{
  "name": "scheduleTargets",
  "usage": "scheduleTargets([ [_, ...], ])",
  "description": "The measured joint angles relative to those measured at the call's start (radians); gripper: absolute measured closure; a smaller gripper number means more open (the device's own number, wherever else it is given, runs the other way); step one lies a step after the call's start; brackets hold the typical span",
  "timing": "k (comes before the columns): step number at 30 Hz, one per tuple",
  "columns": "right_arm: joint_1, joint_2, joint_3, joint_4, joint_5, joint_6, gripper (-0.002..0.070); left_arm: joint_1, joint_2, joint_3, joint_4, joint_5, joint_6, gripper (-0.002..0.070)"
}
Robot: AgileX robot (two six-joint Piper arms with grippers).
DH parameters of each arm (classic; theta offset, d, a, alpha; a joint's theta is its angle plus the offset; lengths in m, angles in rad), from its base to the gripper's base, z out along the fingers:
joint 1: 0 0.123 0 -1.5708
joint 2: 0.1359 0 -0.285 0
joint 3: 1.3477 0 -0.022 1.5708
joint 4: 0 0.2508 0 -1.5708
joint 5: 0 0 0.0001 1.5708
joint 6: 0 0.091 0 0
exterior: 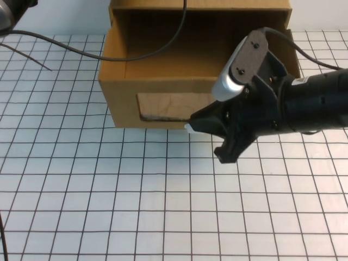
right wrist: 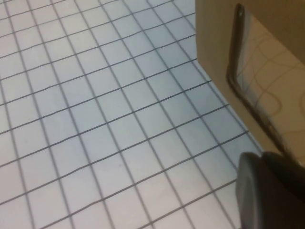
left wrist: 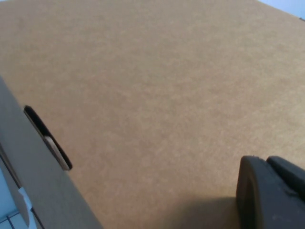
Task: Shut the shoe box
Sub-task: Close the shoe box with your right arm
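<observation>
The shoe box (exterior: pixel 163 87) is brown cardboard and stands at the far middle of the table. Its drawer is pulled out toward me from the outer sleeve (exterior: pixel 201 5). The drawer's front has a clear window (exterior: pixel 168 107). My right gripper (exterior: pixel 225 156) hangs just in front of the drawer's right half, with its fingers together and empty. The right wrist view shows the gripper (right wrist: pixel 271 191) beside the window's edge (right wrist: pixel 238 71). My left gripper (left wrist: pixel 274 193) is out of the high view and sits close against a broad cardboard face (left wrist: pixel 157 86).
The white gridded table (exterior: pixel 136 206) stretches in front of the box. A black cable (exterior: pixel 136 54) loops across the open drawer from the left. In the left wrist view a window slot (left wrist: pixel 47 138) and a white tab (left wrist: pixel 21 202) show at the cardboard's edge.
</observation>
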Motion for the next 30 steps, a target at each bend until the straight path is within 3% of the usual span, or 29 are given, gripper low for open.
scheduleTargets([
  [30, -0.039, 0.288, -0.314, -0.088, -0.138, 0.019, 0.0689, 0.002, 0.002, 0.0, -0.033, -0.003, 0.0, 0.0677],
])
